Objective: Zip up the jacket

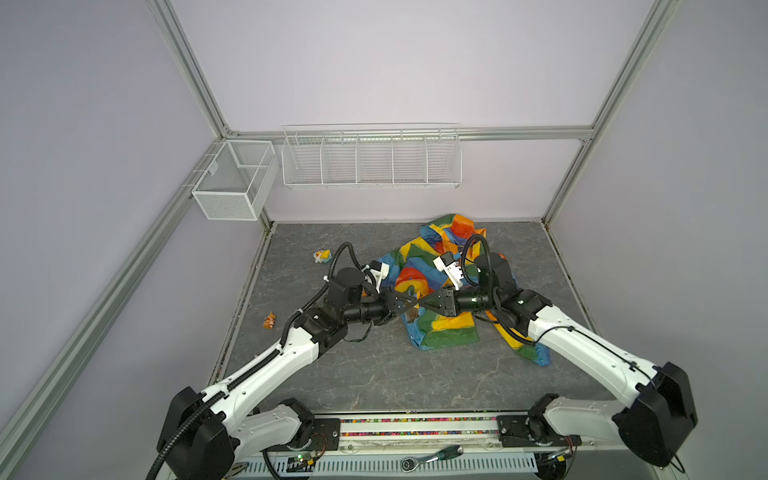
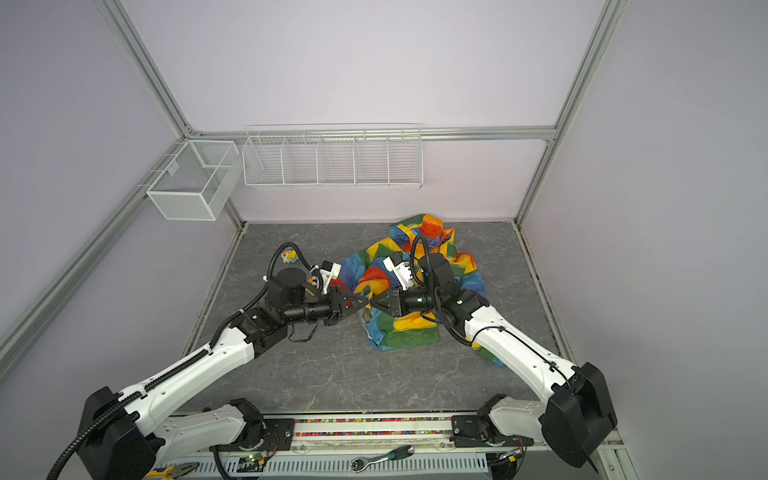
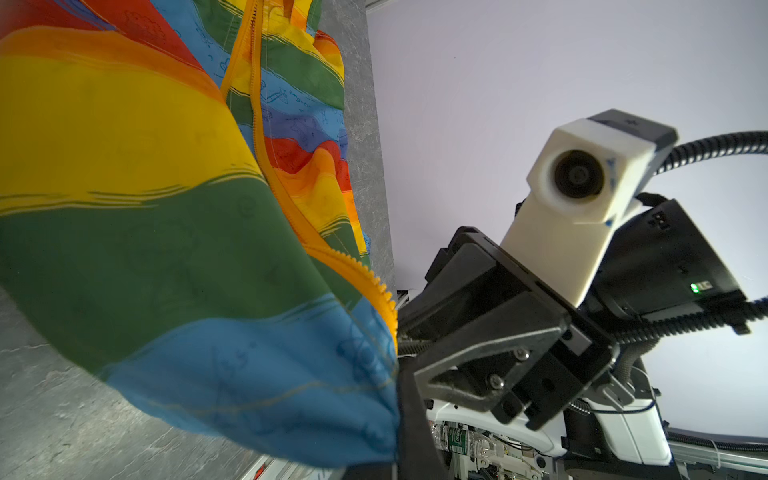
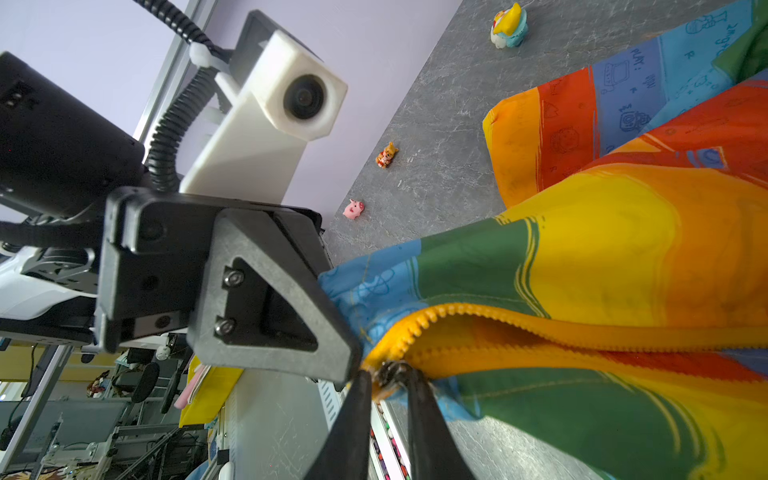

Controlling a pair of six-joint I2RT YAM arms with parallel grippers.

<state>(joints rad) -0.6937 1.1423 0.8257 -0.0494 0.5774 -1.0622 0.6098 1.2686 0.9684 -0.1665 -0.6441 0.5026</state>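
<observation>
**Pinching the jacket hem at the foot of the zipper**

Both grippers stood tip to tip at the front-left edge of the small rainbow-striped thin-fabric jacket [image 1: 451, 328]. The jacket lay crumpled on the grey marbled tabletop [image 1: 374, 374], right of centre and reaching toward the back wall.

Left gripper [image 1: 412, 303]: jaws fully closed, clamping the blue hem corner. The right wrist view showed the cloth bunched against its finger.

Right gripper [image 4: 390, 376]: jaws narrow. Its two dark fingertips [image 4: 417, 399] pressed either side of a small dark metal piece at the end of the orange-yellow zipper [image 4: 540, 322]. Two unjoined rows of teeth ran off from that end.

View differences:
- Both wrist views showed the zipper lying open up the jacket front.
- Right wrist view alone showed a small pink pig figure [image 4: 353, 208].
- Right wrist view and top left view showed a small orange figure [image 1: 270, 321]; these and the top right view showed a yellow-and-blue figure [image 1: 322, 255].
- Top views alone showed the white wire baskets [image 1: 370, 158] on the back wall.
</observation>
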